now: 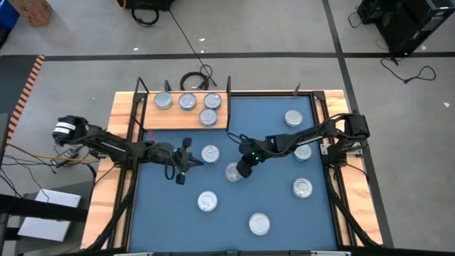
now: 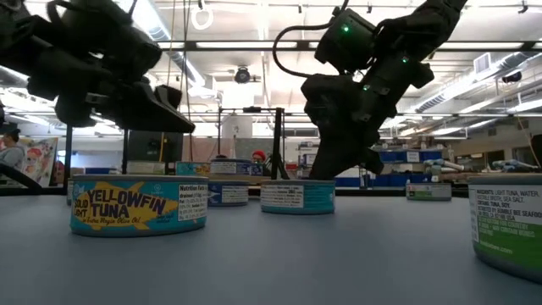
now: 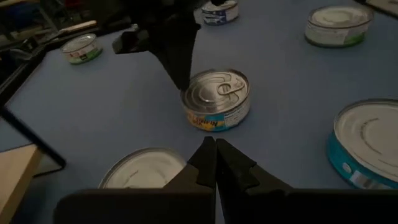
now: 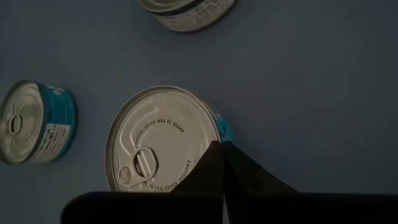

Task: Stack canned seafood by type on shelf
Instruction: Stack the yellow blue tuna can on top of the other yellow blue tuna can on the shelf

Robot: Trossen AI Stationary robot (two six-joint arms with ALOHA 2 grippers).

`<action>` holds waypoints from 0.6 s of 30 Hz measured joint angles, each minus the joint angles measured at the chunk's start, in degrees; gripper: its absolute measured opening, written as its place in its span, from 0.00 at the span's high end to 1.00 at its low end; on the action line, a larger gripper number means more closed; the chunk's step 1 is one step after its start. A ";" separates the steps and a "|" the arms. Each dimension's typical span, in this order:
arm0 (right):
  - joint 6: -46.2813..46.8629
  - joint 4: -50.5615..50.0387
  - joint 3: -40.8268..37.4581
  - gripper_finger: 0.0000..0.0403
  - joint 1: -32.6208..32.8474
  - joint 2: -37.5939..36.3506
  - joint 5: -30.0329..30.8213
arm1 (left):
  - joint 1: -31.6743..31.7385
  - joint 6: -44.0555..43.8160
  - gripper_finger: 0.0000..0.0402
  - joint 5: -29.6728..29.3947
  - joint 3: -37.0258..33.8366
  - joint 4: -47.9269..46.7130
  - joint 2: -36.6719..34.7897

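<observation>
High view: shut right tool (image 1: 242,169) beside mid-mat tin (image 1: 232,172).

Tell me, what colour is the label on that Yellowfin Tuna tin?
Teal-blue, with a yellow fish shape and lettering, on the Yellowfin Tuna tin; the low view shows it best.

Around your work area you have a blue mat (image 1: 277,213) covering most of the wooden counter (image 1: 122,121). On the grey floor beyond the counter's far edge lies a coiled black cable (image 1: 193,80), and another black cable (image 1: 407,73) trails at the far right near dark equipment (image 1: 398,21). A cardboard box (image 1: 32,11) sits at the far left corner. Black tape lines (image 1: 234,55) cross the floor. Looking level across the counter, you see ceiling strip lights (image 2: 474,82) and a person (image 2: 12,152) at the left edge.
</observation>
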 joint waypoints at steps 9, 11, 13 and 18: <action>-7.91 1.66 -0.08 0.83 0.39 -1.30 4.34 | -4.80 10.35 0.86 2.30 10.73 -1.39 10.37; -10.41 1.71 -0.08 0.77 0.57 -2.12 5.34 | -5.61 13.21 0.83 2.26 13.67 -3.94 12.44; -12.65 1.94 0.03 0.72 0.80 -2.59 6.36 | -6.11 16.05 0.80 2.20 16.68 -7.35 14.46; -15.82 0.65 0.01 0.63 2.07 -3.55 6.90 | -6.65 20.14 0.75 2.07 23.27 -13.95 20.88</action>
